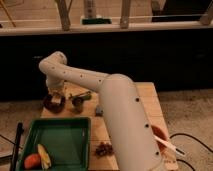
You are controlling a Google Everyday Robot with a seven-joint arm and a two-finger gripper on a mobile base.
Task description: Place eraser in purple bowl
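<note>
The purple bowl (52, 105) is a small, very dark bowl at the far left of the wooden table (147, 100). A pale tan block, the eraser (57, 100), shows inside the bowl's rim, right under the gripper. My gripper (55, 93) hangs at the end of the white arm (85, 77), directly above the bowl and down at the eraser. I cannot tell whether the eraser rests in the bowl or is still held.
A small metal cup (78, 103) stands just right of the bowl, with a green object (83, 95) behind it. A green tray (60, 140) at the front left holds a corn cob (44, 156) and an orange fruit (32, 161). An orange-red bowl (159, 134) with a white spoon (171, 147) sits at the right, and a dark cluster (103, 149) lies near the front.
</note>
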